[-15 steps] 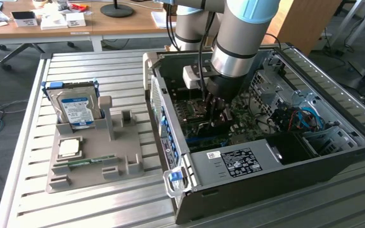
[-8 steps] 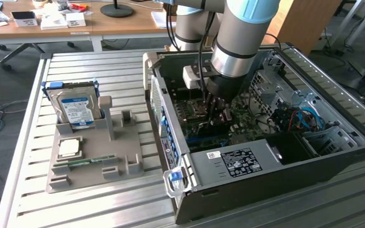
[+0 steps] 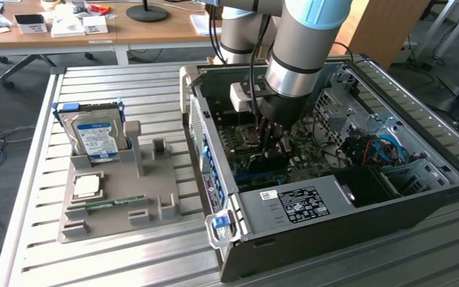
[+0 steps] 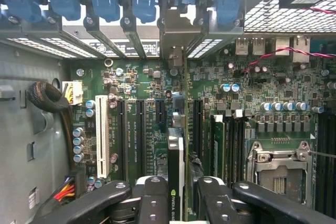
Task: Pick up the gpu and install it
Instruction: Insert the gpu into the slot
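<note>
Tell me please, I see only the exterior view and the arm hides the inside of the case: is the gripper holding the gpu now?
Observer: Yes. In the wrist view the gripper is closed on the gpu, which stands on edge between the fingers.
Operator: Where is the card over the motherboard?
Observer: It runs parallel to the white slot, among the black slots, and points toward the rear wall's slot covers. I cannot tell whether it is seated.
Operator: Is anything close beside it?
Observer: A green memory stick stands between the card and the processor socket, apart from the card.
</note>
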### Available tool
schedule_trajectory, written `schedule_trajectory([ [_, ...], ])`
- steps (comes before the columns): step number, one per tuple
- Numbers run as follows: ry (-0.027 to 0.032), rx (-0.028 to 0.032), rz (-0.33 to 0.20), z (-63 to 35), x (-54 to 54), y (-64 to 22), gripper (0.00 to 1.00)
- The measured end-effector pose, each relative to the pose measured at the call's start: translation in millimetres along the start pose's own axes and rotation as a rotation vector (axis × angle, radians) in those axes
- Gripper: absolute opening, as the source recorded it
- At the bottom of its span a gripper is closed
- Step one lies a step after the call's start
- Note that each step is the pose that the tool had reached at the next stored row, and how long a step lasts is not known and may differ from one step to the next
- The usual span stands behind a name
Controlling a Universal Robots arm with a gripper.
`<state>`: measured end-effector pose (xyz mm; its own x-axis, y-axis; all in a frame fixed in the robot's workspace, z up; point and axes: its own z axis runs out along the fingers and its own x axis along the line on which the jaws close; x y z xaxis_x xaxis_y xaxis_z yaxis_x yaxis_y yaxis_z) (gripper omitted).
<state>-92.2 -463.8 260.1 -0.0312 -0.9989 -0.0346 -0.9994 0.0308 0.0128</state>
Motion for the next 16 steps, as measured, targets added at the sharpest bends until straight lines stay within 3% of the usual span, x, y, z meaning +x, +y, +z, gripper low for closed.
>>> schedule_trajectory([
  [16,0.0002,0.0002,0.007,2.0,0.2,1.9,0.26],
])
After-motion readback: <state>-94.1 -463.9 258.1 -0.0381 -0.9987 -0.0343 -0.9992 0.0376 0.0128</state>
